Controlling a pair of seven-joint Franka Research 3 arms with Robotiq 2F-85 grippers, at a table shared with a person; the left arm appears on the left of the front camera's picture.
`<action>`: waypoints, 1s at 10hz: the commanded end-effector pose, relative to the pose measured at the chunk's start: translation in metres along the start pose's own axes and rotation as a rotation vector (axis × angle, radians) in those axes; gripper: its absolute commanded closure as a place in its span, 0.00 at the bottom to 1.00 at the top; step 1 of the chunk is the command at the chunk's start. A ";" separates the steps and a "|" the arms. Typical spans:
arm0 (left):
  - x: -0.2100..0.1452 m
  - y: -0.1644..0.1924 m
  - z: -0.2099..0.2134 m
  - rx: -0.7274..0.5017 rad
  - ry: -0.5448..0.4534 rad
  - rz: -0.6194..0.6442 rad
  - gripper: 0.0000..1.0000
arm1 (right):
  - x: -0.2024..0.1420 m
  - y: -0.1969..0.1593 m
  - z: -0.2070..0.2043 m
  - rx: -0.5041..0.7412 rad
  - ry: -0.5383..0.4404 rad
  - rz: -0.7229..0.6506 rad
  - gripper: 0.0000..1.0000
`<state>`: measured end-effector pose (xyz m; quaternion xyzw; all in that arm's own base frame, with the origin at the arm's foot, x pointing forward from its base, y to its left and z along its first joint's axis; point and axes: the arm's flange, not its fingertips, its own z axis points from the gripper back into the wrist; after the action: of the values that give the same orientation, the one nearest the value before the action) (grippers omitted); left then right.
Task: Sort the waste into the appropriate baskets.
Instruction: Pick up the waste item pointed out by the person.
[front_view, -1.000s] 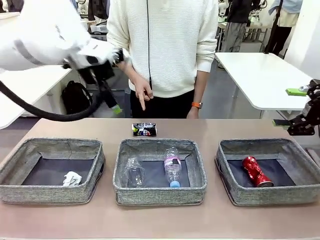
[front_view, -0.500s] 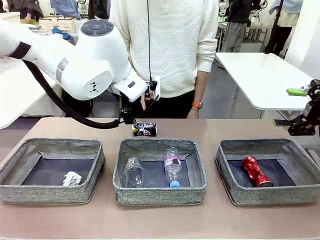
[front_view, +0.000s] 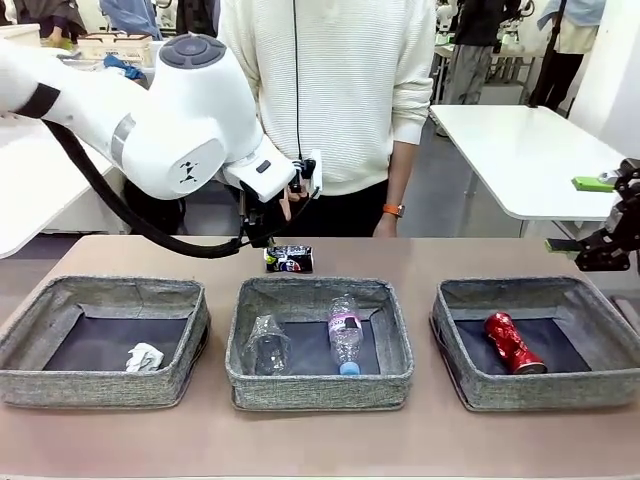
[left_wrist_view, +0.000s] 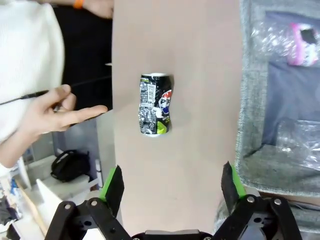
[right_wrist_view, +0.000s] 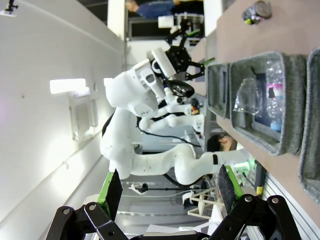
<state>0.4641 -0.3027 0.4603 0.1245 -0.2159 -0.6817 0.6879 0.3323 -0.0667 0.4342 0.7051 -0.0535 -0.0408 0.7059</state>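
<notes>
Fingers (left_wrist_view: 113, 183) of the left gripper (left_wrist_view: 172, 186) stand spread wide with nothing held; the crushed dark multicoloured can (left_wrist_view: 155, 104) lies on the table (left_wrist_view: 195, 75) ahead between them. The right gripper (right_wrist_view: 165, 188) gapes wide, holding nothing.

Left gripper (left_wrist_view: 172, 187) visible at the end of its arm, front view.

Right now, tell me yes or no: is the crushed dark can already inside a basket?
No, the crushed dark can lies on the bare table behind the middle basket.
</notes>
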 end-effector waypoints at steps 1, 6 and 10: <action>-0.005 0.031 -0.015 -0.101 -0.020 0.045 0.00 | -0.002 0.003 0.000 0.001 0.008 -0.001 0.00; -0.026 0.086 -0.035 -0.180 0.008 0.083 0.00 | -0.002 0.003 0.000 0.001 0.008 -0.001 0.00; -0.049 0.110 -0.066 -0.265 -0.105 0.024 0.00 | -0.002 0.003 0.000 0.001 0.008 -0.001 0.00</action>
<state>0.5838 -0.2631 0.4475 0.0204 -0.1616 -0.6940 0.7013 0.3322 -0.0669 0.4341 0.7054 -0.0534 -0.0410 0.7056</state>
